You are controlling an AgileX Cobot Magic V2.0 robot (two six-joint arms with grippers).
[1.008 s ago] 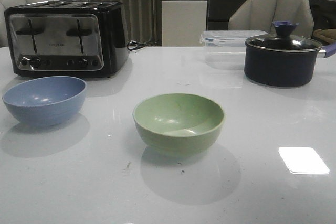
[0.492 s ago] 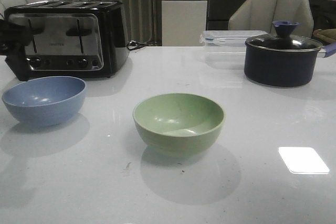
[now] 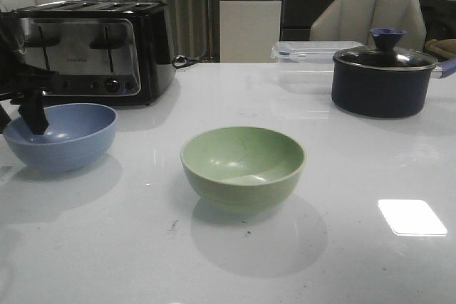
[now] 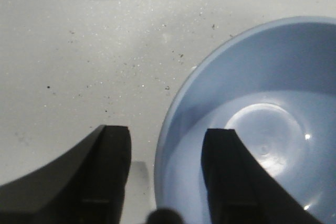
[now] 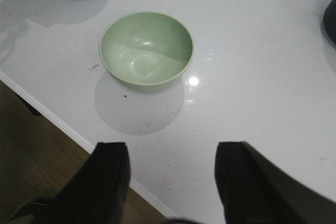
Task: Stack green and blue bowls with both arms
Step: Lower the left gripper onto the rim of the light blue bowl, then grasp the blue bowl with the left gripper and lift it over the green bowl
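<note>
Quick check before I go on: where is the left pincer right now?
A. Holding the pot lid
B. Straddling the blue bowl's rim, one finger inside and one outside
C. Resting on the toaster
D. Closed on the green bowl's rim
B. In the left wrist view the left pincer is open across the rim of the blue bowl, one finger over the bowl's inside and the other over the table outside it.

The left gripper [image 3: 28, 115] runs off the front view's left edge; one finger perhaps hides part of the blue bowl's [image 3: 68, 137] inside.
</note>
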